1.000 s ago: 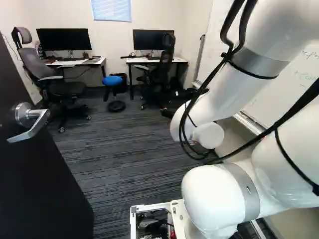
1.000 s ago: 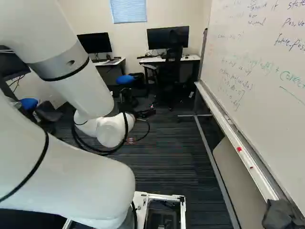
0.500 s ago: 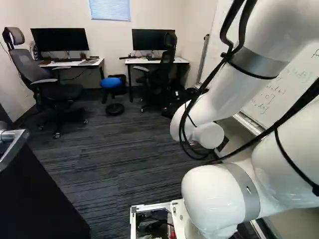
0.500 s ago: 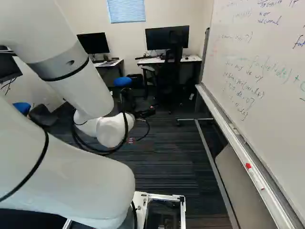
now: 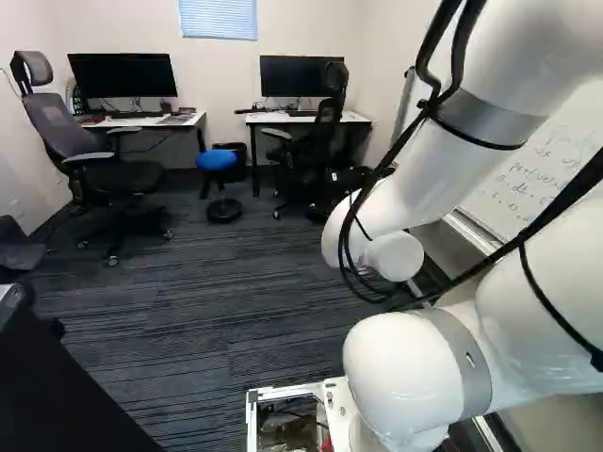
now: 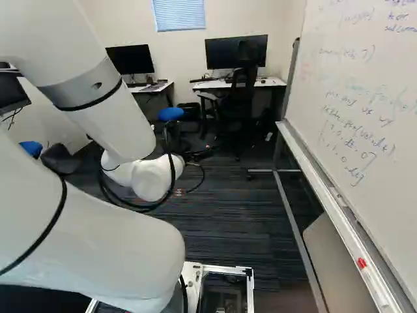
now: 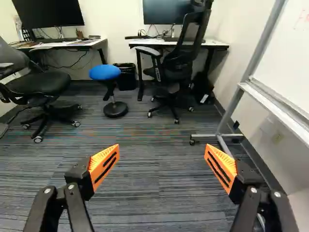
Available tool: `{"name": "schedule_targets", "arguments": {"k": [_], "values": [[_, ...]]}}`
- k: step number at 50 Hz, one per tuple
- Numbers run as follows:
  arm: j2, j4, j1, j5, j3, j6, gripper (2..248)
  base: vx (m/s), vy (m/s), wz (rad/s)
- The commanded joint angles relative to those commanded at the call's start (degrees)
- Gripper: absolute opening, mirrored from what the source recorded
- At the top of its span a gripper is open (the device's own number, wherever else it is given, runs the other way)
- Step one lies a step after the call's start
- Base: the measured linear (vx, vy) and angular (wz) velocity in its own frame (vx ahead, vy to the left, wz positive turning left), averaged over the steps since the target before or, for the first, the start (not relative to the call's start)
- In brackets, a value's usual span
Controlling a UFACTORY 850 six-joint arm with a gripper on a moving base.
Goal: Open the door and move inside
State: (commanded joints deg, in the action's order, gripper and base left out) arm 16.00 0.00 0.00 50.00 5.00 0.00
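Door (image 5: 58, 397) well apart, left of pincer (image 6: 191, 149) (fingers spread).

A glossy white arm (image 5: 415, 367) with grey bands, black cables (image 5: 415, 122) strapped along it (rather loosely), and orange, slotted pads (image 7: 104, 165).

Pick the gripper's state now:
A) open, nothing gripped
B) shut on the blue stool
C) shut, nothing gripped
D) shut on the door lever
A: in the wrist view the orange-padded fingers stand wide apart, with carpet showing through the gap and neither one touching anything.
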Motion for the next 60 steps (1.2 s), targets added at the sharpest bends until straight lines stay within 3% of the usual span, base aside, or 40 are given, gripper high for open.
{"name": "schedule_targets", "arguments": {"k": [18, 60], "values": [[0.0, 0.0, 0.0, 0.0, 0.0, 0.0, 247, 0.161, 0.059, 0.252], [0.0, 0.0, 0.0, 0.0, 0.0, 0.0, 247, 0.117, 0.004, 0.009]]}}
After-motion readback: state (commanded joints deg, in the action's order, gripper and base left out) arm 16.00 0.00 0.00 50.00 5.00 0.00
